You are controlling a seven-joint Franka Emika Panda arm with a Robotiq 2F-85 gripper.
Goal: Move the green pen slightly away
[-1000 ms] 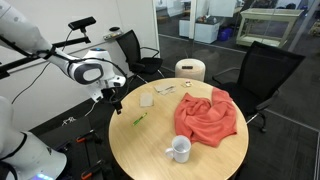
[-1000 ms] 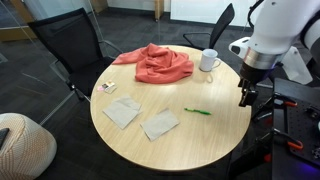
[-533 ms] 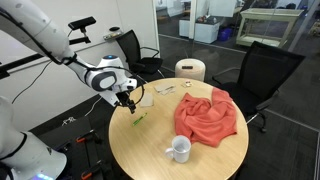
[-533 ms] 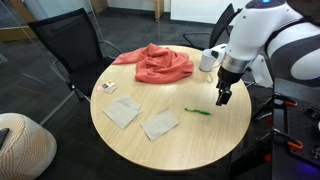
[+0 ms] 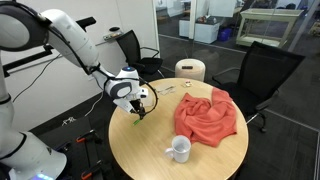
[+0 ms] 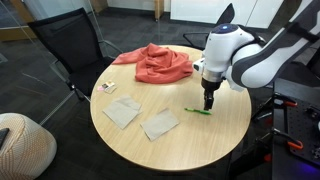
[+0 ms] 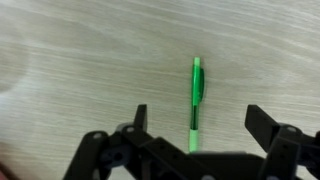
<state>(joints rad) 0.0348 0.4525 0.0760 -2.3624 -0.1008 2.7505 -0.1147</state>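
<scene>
In the wrist view the claw (image 7: 197, 112) is spread wide. The green pen (image 7: 196, 92) lies between its two fingers and touches neither. The pen runs lengthwise toward the camera, and its near end slips out of sight behind the dark body of the claw. Its clip and tip are too blurred to make out, and no lettering on the barrel can be read.

In an exterior view the claw (image 5: 140, 108) covers most of the pen (image 5: 136, 121), so only a green sliver shows beside it. In an exterior view the claw (image 6: 209, 103) points straight down at one end of the pen (image 6: 196, 111). Its fingertips seem to hang just above the round wooden table (image 6: 190, 142) rather than resting on it.

The pen lies well apart from the crumpled orange cloth (image 6: 155, 63) and from the white mug (image 5: 180, 149). Two flat grey-white sheets (image 6: 122, 112) lie toward the opposite edge. A small card (image 6: 106, 87) beyond them carries reddish marks too small to read. A black chair (image 6: 70, 45) stands behind the table.
</scene>
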